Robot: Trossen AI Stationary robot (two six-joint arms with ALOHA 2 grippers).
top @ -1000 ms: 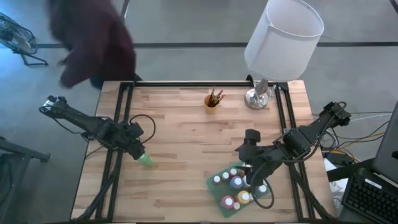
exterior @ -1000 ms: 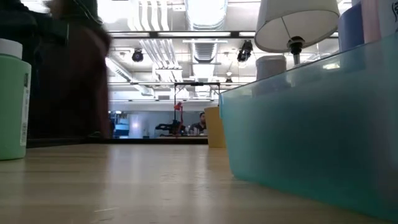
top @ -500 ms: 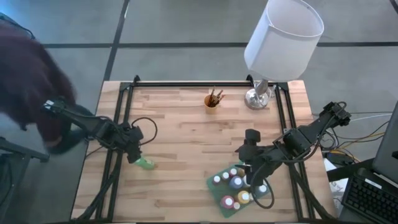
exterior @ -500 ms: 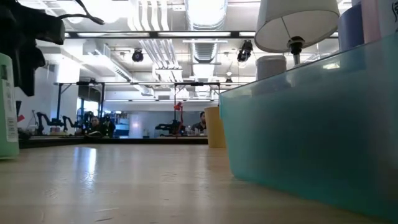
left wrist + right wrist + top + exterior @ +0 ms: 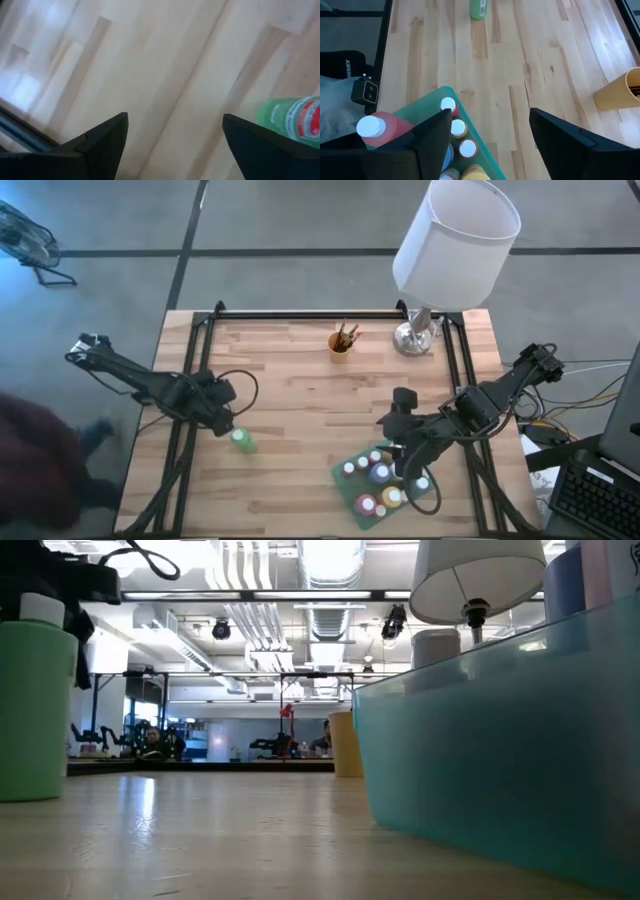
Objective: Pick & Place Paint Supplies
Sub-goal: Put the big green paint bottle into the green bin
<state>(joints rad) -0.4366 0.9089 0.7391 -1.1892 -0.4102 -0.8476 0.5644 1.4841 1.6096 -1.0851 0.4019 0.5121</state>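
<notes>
One green bottle (image 5: 241,440) stands upright on the table (image 5: 290,410) just beside the wide-open, empty left gripper (image 5: 224,424), well apart from the teal tray (image 5: 343,480) of bottles where the right gripper (image 5: 400,465) hovers open-jawed, likely sorting.

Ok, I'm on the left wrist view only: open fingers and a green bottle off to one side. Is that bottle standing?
Observer: Yes, the green bottle stands upright on the table, white cap up.
Operator: Where am I relative to it?
Observer: From above, the left gripper sits just beside it, toward the table's left edge; I can't tell whether they touch.
Operator: And the other arm?
Observer: The right gripper hangs open over the teal tray of bottles.
</notes>
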